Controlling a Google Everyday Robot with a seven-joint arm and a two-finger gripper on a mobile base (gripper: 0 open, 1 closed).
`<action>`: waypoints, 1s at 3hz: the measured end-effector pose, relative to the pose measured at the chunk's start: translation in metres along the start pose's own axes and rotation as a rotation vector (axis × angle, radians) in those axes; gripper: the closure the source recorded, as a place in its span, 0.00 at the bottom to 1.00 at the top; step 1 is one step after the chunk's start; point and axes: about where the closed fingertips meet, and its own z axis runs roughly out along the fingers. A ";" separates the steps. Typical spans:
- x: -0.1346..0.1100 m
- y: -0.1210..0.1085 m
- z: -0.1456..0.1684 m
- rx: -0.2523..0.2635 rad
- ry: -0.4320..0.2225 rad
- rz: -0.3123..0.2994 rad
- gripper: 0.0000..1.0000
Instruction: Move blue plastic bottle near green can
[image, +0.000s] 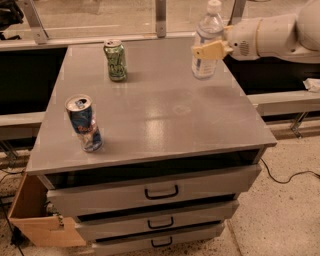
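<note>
The blue plastic bottle (207, 42), clear with a white cap and a white-and-blue label, stands upright over the back right part of the grey cabinet top (165, 105). My gripper (210, 49) reaches in from the right on a white arm and is shut on the bottle at mid-height. I cannot tell whether the bottle's base touches the top. The green can (115, 60) with pale markings stands upright at the back left, well to the left of the bottle.
A blue-and-silver can with red lettering (84, 123) stands near the front left. The cabinet has three drawers with black handles (161, 192). A metal rail and glass (160, 20) run behind. A cardboard box (30, 220) sits on the floor at left.
</note>
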 end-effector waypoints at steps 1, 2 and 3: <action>-0.018 0.011 0.046 -0.026 -0.041 0.014 1.00; -0.033 0.032 0.086 -0.086 -0.088 0.036 1.00; -0.044 0.060 0.122 -0.158 -0.130 0.070 1.00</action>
